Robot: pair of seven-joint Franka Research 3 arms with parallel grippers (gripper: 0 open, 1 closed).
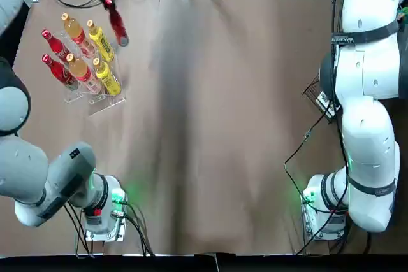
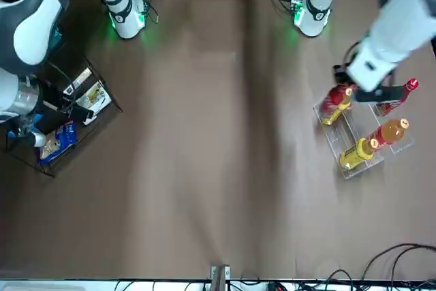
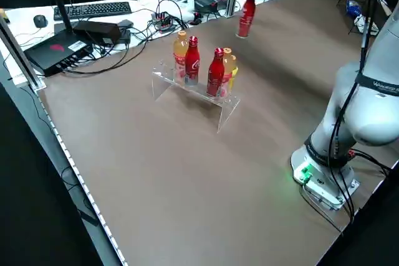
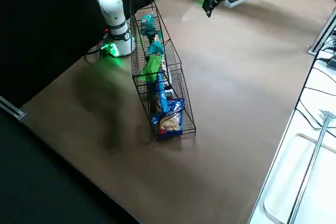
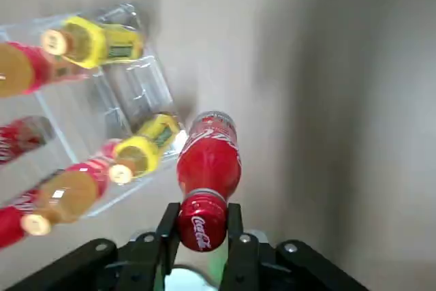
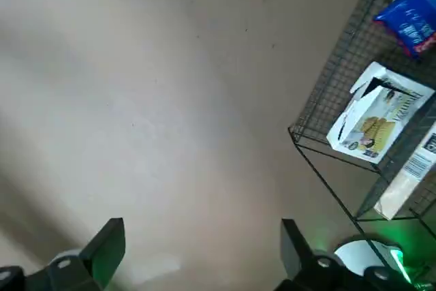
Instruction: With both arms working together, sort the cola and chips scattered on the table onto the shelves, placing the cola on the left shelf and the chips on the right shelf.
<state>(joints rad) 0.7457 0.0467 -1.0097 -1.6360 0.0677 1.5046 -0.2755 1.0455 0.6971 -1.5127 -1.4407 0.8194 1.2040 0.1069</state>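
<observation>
My left gripper [image 5: 202, 231] is shut on the cap end of a red cola bottle [image 5: 208, 158]. It holds that cola [image 1: 118, 27] in the air just past the far right corner of the clear left shelf [image 1: 102, 102]. Two more colas [image 1: 55, 43] [image 1: 60, 71] stand in the shelf's left row. On the other side, the black wire right shelf [image 4: 185, 95] holds a green chips packet [image 4: 152, 66] and two teal ones [image 4: 147, 23] [image 4: 156, 49]. My right gripper [image 6: 201, 247] hangs open and empty over bare table [image 1: 223, 125] beside that shelf.
Orange drink bottles [image 1: 75, 30] and yellow ones [image 1: 101, 40] fill the clear shelf's other rows. Darker blue packets [image 4: 169, 106] and a tan-and-white box [image 6: 376, 119] also lie in the wire shelf. Cables and equipment [image 3: 93, 26] line the table's far edge.
</observation>
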